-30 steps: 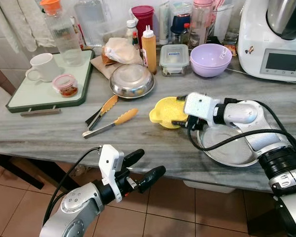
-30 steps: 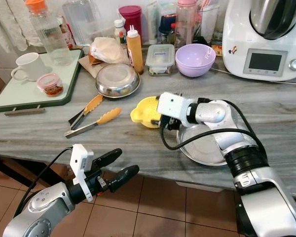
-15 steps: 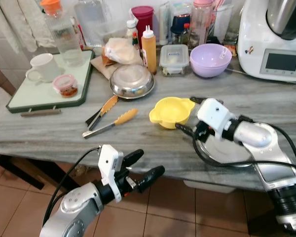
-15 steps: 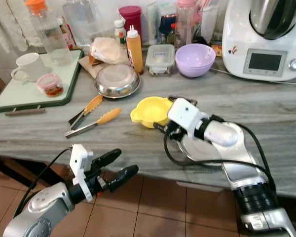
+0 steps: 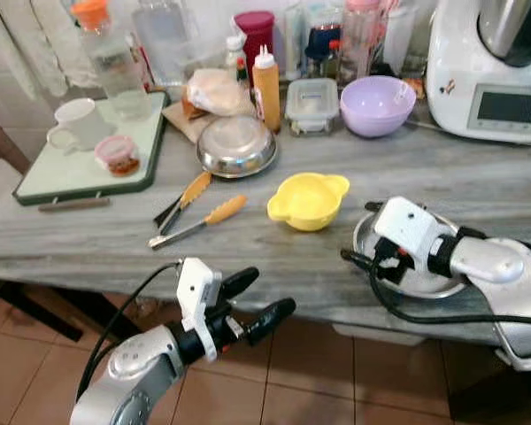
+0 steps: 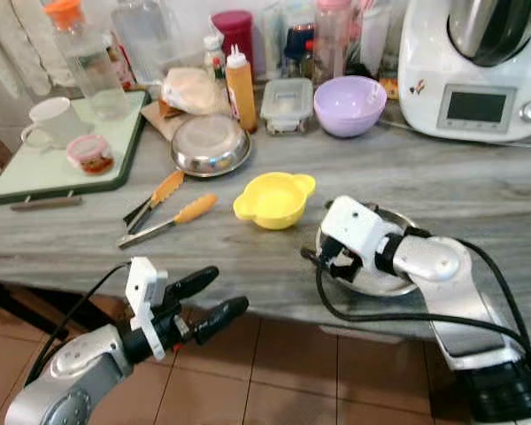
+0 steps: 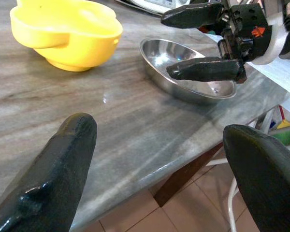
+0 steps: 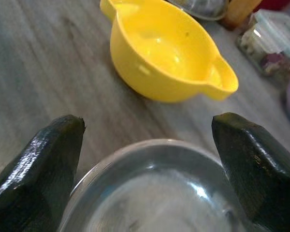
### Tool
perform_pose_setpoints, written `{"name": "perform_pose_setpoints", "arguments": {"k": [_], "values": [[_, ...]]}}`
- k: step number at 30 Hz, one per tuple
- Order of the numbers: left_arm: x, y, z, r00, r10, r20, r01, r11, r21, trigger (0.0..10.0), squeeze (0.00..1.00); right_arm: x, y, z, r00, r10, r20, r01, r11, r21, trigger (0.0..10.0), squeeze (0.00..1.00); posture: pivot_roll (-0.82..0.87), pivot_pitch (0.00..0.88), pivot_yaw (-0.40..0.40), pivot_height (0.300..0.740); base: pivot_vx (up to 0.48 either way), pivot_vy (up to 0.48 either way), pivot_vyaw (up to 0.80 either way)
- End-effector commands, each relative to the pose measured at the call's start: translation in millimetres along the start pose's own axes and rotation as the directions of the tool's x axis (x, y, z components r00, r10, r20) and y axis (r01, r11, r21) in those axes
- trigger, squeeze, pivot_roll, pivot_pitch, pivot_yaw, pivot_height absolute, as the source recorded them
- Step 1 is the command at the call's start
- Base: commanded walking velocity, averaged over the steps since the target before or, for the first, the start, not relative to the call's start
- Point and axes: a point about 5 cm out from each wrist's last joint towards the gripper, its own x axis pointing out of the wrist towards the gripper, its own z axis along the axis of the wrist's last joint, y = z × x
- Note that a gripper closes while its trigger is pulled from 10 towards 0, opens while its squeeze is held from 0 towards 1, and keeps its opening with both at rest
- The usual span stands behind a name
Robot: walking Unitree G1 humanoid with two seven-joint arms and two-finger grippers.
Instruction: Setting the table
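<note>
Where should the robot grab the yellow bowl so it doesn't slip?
Probably by one of the small flat handle tabs on the rim of the yellow bowl, or the thin rim itself. The bowl stands upright on the counter, open side up, with rounded walls that the jaws would likely slide off. The right gripper, open above the steel plate beside it, could come from that side.

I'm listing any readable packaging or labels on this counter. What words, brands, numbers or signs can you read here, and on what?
No text can be read for certain.
Orange mark on the right claw body, seen in the left wrist view: a logo, too small to read.
Blue label on the clear lidded container: blurred.
Screen of the white kitchen appliance: no legible characters.
Small emblem on the appliance's front: too small.
Labels on the bottles at the back: blurred.
</note>
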Motion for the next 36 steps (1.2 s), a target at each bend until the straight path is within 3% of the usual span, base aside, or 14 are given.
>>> {"name": "perform_pose_setpoints", "arguments": {"k": [1, 16, 21, 25, 28, 36], "values": [[-3.0, 2.4, -1, 1.0, 0.003, -0.016, -0.003, 1.0, 0.001, 10.0, 0.0, -1.8, 4.6, 6, 0.999, 0.033, 0.008, -0.033, 0.999, -0.01, 10.0, 1.0, -0.22, 0.109, 0.138, 0.74, 0.0, 0.0, 0.0], [-0.8, 1.1, -1, 1.0, -0.01, -0.02, 0.01, 1.0, -0.009, 10.0, 0.0, -16.9, 0.1, -9, 0.991, 0.022, -0.134, -0.018, 0.999, 0.031, 10.0, 1.0, -0.23, 0.118, 0.152, 0.74, 0.0, 0.0, 0.0], [1.0, 0.6, -1, 1.0, -0.015, -0.023, 0.014, 1.0, -0.011, 10.0, 0.0, -17.9, 13.5, -26, 0.974, 0.082, -0.209, -0.069, 0.995, 0.066, 10.0, 1.0, -0.24, 0.12, 0.154, 0.74, 0.0, 0.0, 0.0], [0.6, 0.5, -1, 1.0, -0.013, -0.023, 0.013, 1.0, -0.01, 10.0, 0.0, -15.6, 13.5, -23, 0.983, 0.054, -0.173, -0.046, 0.998, 0.051, 10.0, 1.0, -0.24, 0.124, 0.155, 0.74, 0.0, 0.0, 0.0], [0.0, 0.6, -1, 1.0, -0.01, -0.023, 0.01, 1.0, -0.011, 10.0, 0.0, -13.3, 1.2, -10, 0.996, -0.034, -0.085, 0.04, 0.996, 0.077, 10.0, 1.0, -0.24, 0.123, 0.158, 0.74, 0.0, 0.0, 0.0], [0.1, 1.4, 0, 1.0, -0.011, -0.028, 0.011, 1.0, -0.003, 10.0, 0.0, -17.8, -18.9, -1, 0.99, -0.139, -0.024, 0.141, 0.983, 0.114, 10.0, 1.0, -0.24, 0.12, 0.161, 0.74, 0.0, 0.0, 0.0]]}}
